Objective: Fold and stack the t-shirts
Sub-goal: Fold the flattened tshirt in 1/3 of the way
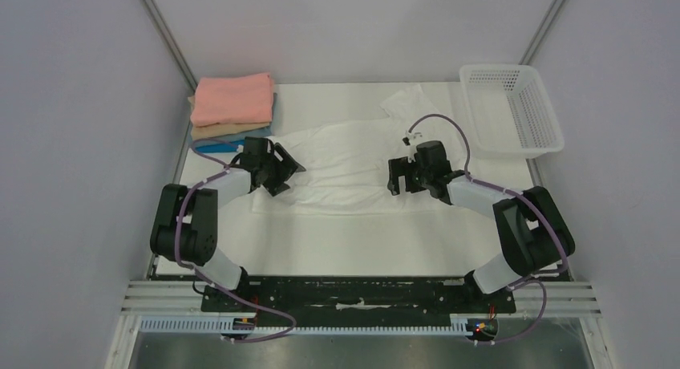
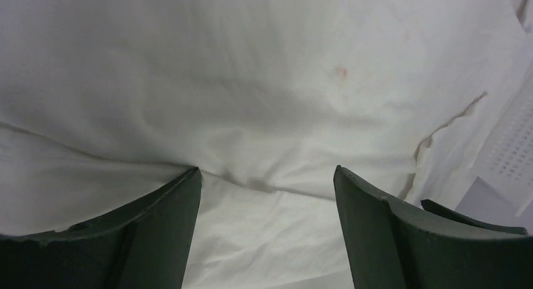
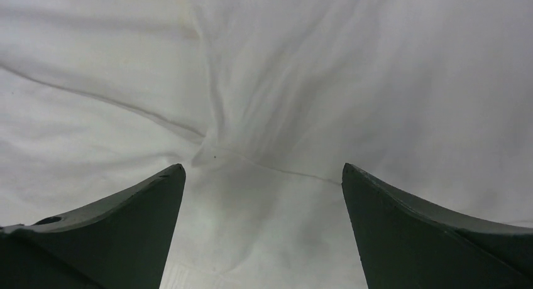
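Note:
A plain white t-shirt (image 1: 345,164) lies spread and wrinkled across the middle of the table. It fills the left wrist view (image 2: 264,100) and the right wrist view (image 3: 264,81). My left gripper (image 1: 293,168) is open at the shirt's left end, fingers down on the cloth. My right gripper (image 1: 394,179) is open at the shirt's right part, low over it. A stack of folded shirts stands at the back left: salmon pink (image 1: 234,99) on top, tan (image 1: 232,131) under it, bright blue (image 1: 215,147) at the bottom edge.
A white plastic mesh basket (image 1: 513,108) stands at the back right, its corner showing in the left wrist view (image 2: 512,151). Grey walls close in on both sides. The arm bases sit on a black rail (image 1: 353,293) at the near edge.

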